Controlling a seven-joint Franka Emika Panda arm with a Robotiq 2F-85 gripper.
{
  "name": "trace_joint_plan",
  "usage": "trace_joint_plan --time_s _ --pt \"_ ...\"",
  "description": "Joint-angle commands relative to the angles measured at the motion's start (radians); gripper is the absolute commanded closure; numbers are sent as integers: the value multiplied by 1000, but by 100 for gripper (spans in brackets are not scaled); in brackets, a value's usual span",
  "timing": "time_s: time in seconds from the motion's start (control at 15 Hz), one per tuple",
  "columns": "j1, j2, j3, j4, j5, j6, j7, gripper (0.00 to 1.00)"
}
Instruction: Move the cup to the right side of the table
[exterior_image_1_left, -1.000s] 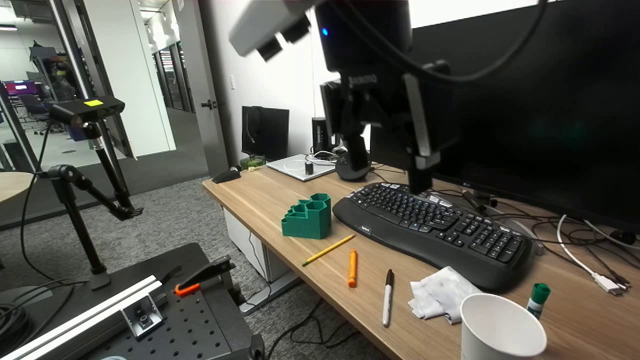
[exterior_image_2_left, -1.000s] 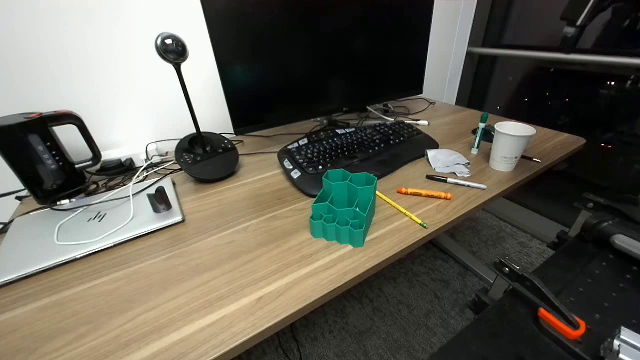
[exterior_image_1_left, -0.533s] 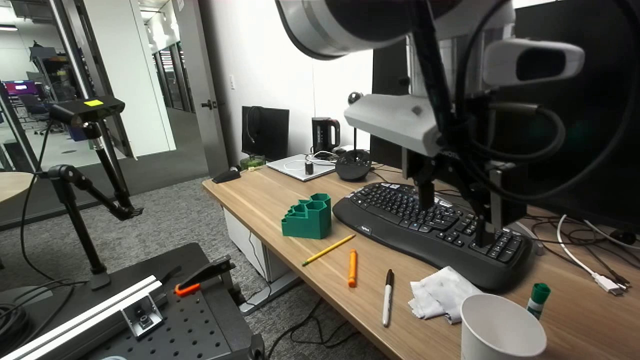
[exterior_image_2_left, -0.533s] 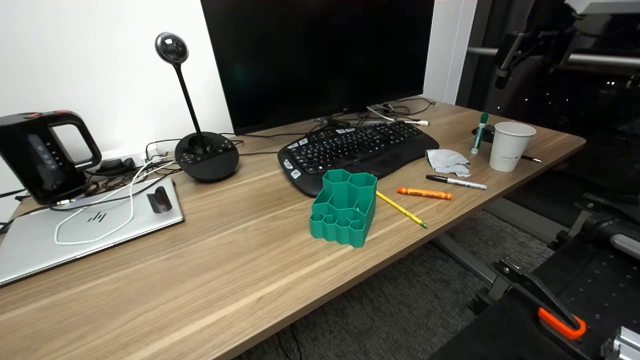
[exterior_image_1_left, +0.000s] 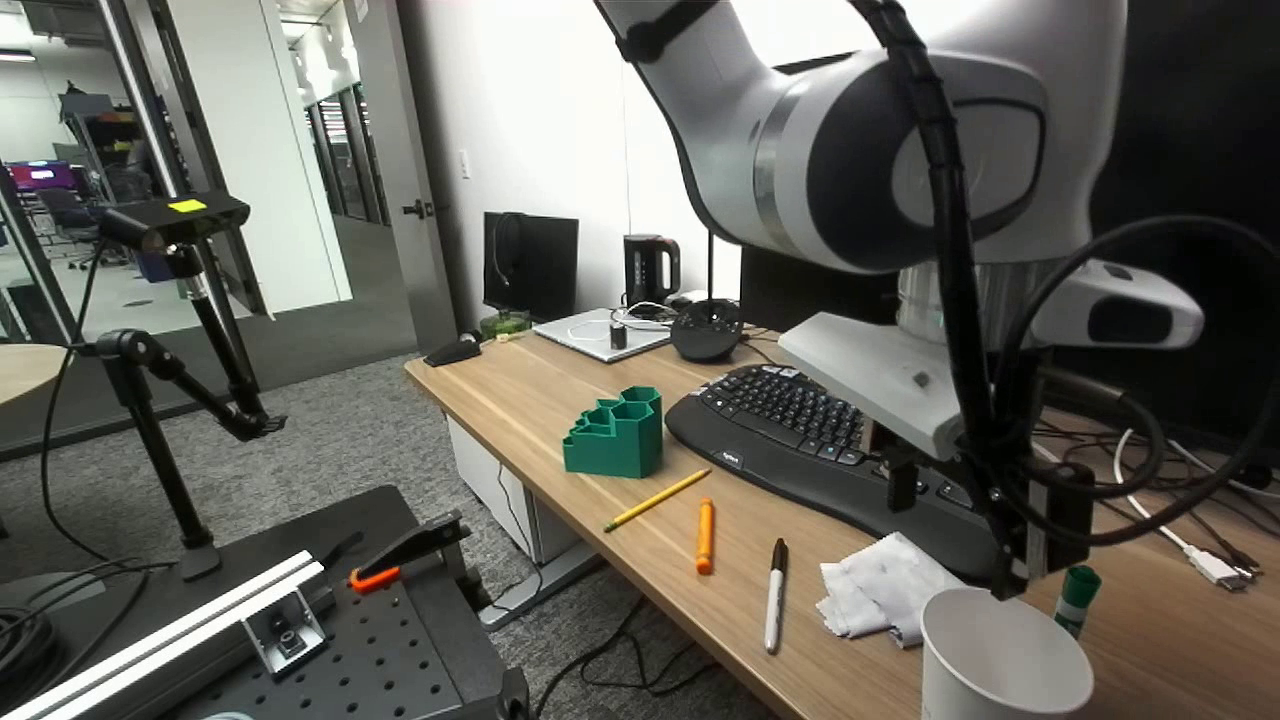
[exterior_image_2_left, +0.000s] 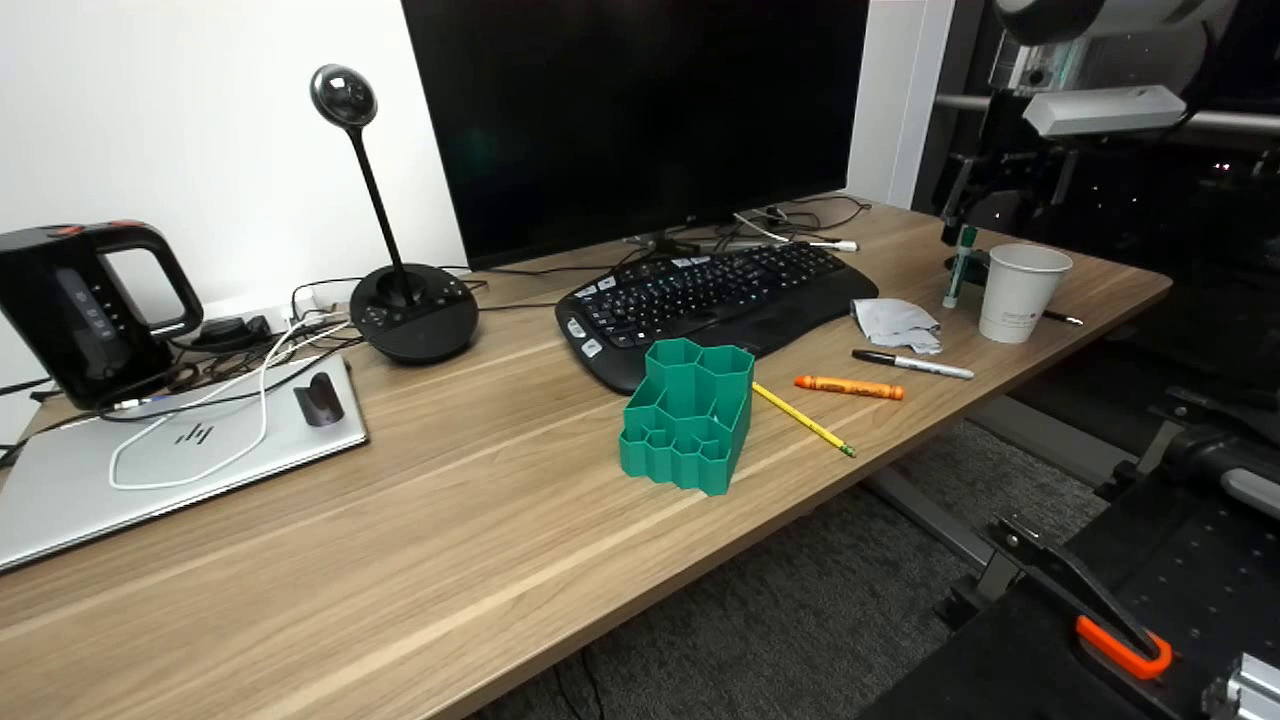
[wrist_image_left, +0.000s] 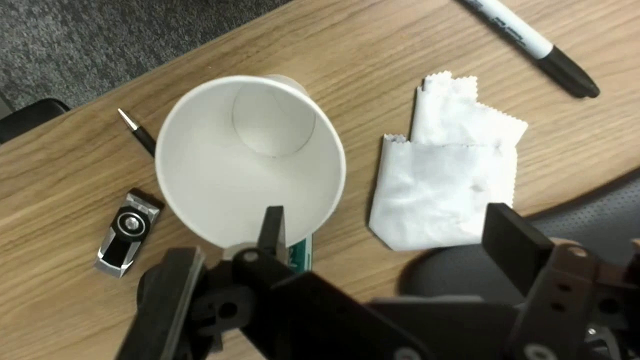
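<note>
The 2 jaws of the gripper (wrist_image_left: 390, 234) stand wide apart, with nothing pinched between them. In the wrist view 1 finger (wrist_image_left: 272, 225) overlaps the rim of the cup (wrist_image_left: 245, 165) — touching or above it, I cannot tell — while its partner hangs over the edges of the white cloth (wrist_image_left: 445, 190) and the keyboard (wrist_image_left: 595, 215). The wide gap suggests readiness for a grasp, either across a single wall or around the body; the cup lies off-centre, so a sideways shift seems called for before lowering. The green-capped stick (exterior_image_2_left: 959, 272), upright just beside the cup, looks easy to topple.

The cup stands upright near the front edge of the table (exterior_image_2_left: 450, 580), already right of the keyboard as you face the monitor (exterior_image_2_left: 650, 110); what remains is probably a short carry toward that end, past the pen (wrist_image_left: 139, 133) beside it.

In an exterior view the arm (exterior_image_1_left: 850, 180) hangs in from above, wrist bent so the gripper points down by the keyboard's end — a pose that fits a top approach.
</note>
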Motion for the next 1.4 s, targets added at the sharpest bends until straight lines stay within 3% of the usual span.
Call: trace_joint_plan --time_s 0.0,0.13,0.2,0.33,0.87,1.13,1.33 --pt "22 75 -30 95 -40 -109 79 0" --pt "22 107 -34 127 -45 -143 104 0" --pt "24 123 -37 143 -47 -158 118 25" --pt "29 145 -45 172 -57 -198 150 32" --pt "59 157 -85 252 -85 -442 315 95" --pt "43 53 -105 192 -128 -545 299 100" --pt "10 -16 -136 157 -144 -502 301 99"
